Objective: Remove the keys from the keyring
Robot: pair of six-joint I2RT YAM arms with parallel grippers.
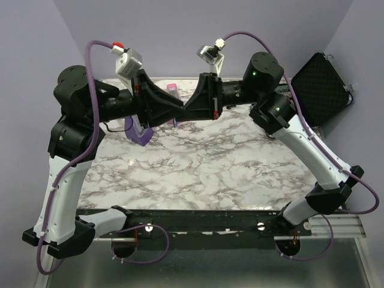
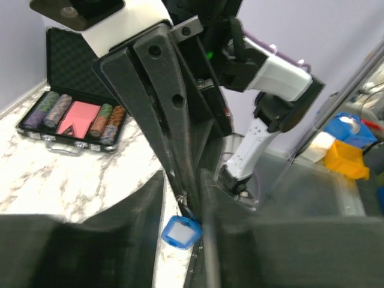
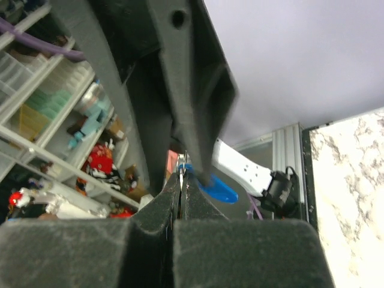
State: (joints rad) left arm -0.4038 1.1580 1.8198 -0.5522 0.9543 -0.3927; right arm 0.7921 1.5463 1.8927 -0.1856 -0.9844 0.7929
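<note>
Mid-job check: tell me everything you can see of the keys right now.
The keys show as one small bright-blue, plastic-looking oblong with a pale centre, hanging tilted from a thin metal link. That link is pinched in the right gripper, whose fingers are shut; the left gripper flanks it. Individual blades cannot be told.

The 2 black-and-white arms [image 1: 60, 186] carry purple cables [image 1: 90, 72] and white wrist cameras [image 1: 129, 63].

keys [image 2: 180, 231]: small bright-blue oblong tag with a pale centre, hanging tilted in mid-air above the worktop [image 2: 36, 174].
</note>
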